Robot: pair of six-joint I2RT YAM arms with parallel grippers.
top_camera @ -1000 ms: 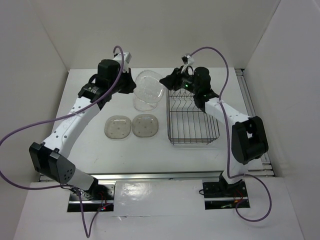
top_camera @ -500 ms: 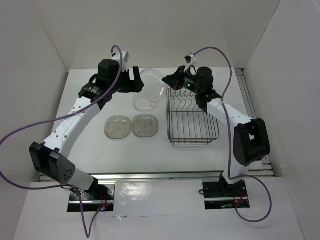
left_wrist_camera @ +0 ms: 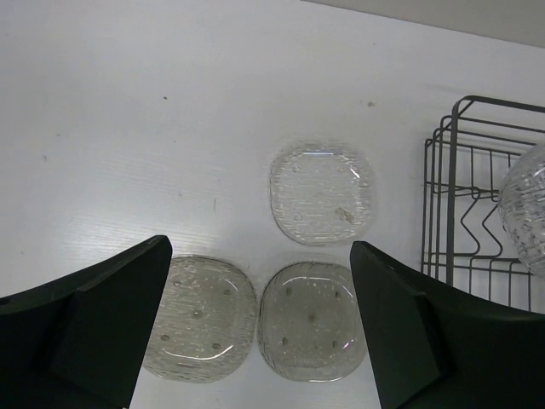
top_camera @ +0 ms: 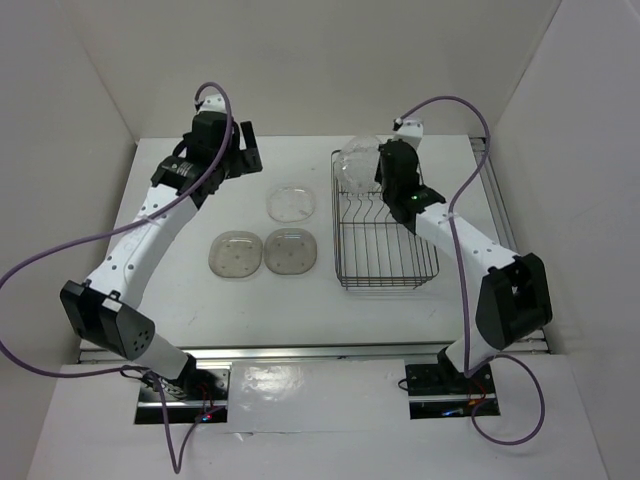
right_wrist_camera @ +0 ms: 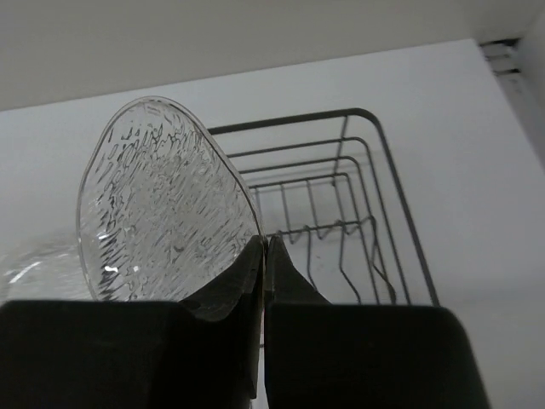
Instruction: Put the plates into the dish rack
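My right gripper is shut on the rim of a clear plate. It holds the plate on edge above the far left corner of the dish rack. On the table left of the rack, another clear plate lies flat. Two smoky plates sit side by side nearer the arms, also seen from the left wrist. My left gripper hangs open and holds nothing, high over the table's far left.
White walls close in the table at the back and both sides. A metal rail runs along the table's right edge beside the rack. Purple cables loop from both arms.
The left gripper opened, let go of the clear plate and drew back to the left. The right gripper shut on that plate and carried it right, over the rack's far left corner.
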